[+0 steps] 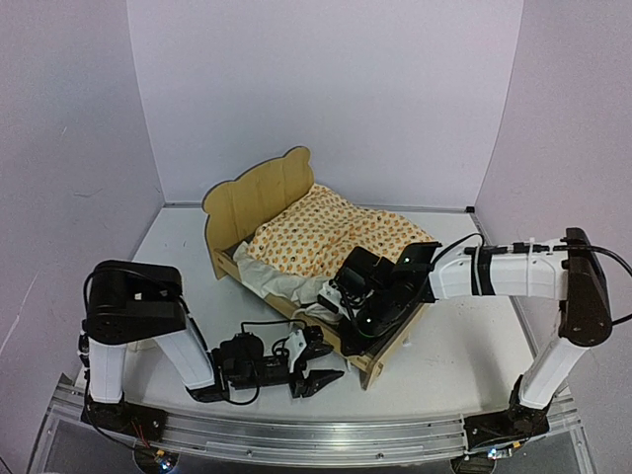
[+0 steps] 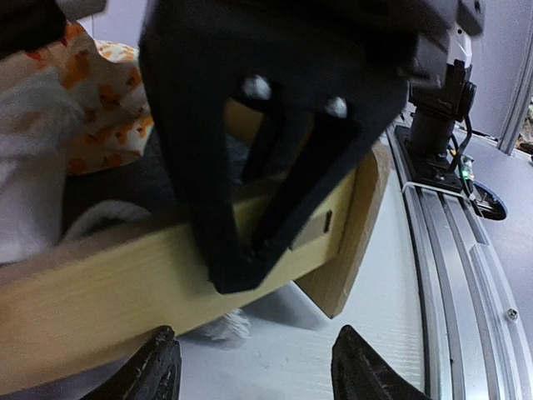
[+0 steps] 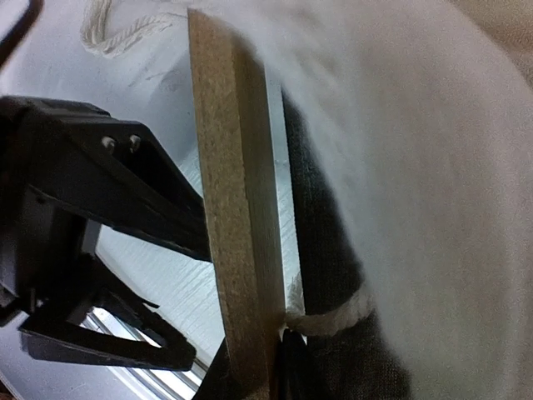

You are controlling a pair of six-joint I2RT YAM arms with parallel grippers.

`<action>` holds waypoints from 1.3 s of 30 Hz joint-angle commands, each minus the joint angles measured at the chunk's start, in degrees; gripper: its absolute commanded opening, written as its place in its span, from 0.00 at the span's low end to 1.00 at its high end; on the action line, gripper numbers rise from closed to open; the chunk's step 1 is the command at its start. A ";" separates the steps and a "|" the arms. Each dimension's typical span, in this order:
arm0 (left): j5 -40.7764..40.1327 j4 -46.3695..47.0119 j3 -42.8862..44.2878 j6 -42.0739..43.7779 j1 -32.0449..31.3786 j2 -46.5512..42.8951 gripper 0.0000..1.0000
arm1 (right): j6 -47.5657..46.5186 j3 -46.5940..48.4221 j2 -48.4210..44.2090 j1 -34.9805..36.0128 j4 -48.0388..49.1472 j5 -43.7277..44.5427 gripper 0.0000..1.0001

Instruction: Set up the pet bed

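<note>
Plywood frames the pet bed (image 1: 259, 197), which stands slantwise in the middle of the white table (image 1: 474, 346), with its headboard toward the back wall and its footboard toward the arms. The right gripper (image 1: 348, 318) reaches in from the right and pinches the bed's near side rail (image 3: 233, 208) close to the foot corner. In its wrist view the board runs down between its fingers. The left gripper (image 1: 334, 363) lies low on the table just beside that same corner, jaws spread and holding nothing, with rail and footboard right ahead of its fingertips (image 2: 158, 367). Bare table lies open to the left and right of the bed. The foot corner stands near the aluminium rail (image 1: 326, 434) at the table's front edge. One bed carries one orange-dotted cover (image 1: 336, 232), and two grippers attend it. One white cord (image 3: 333, 315) crosses the dark grey base against the side rail.
</note>
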 commanded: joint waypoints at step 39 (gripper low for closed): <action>23.34 -43.09 -7.37 -10.61 1.00 -40.16 0.00 | -13.89 0.08 -14.57 -0.83 -9.67 -11.55 0.65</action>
